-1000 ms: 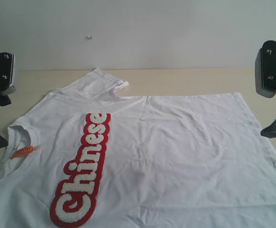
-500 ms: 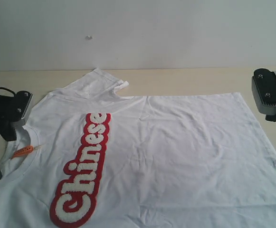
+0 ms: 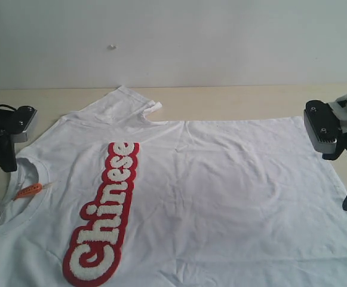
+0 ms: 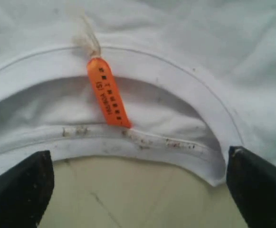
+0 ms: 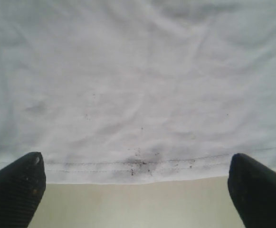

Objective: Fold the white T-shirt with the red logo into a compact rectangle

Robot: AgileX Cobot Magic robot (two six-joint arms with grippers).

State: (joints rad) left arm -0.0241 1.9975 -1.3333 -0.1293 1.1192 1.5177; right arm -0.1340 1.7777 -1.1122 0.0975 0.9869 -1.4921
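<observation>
Your white T-shirt lay spread face up over most of the pale table, its thin cloth finely wrinkled. Its ribbed collar was at the table's left edge and its stitched hem at the right edge. The red logo, a long fuzzy patch with puffy white letters, ran across the chest near the collar end. A small orange neck tag lay inside the collar. Your left gripper stood at the collar, jaws wide and holding nothing. Your right gripper stood at the hem, equally wide and empty, and dark specks dotted the stitching there.
</observation>
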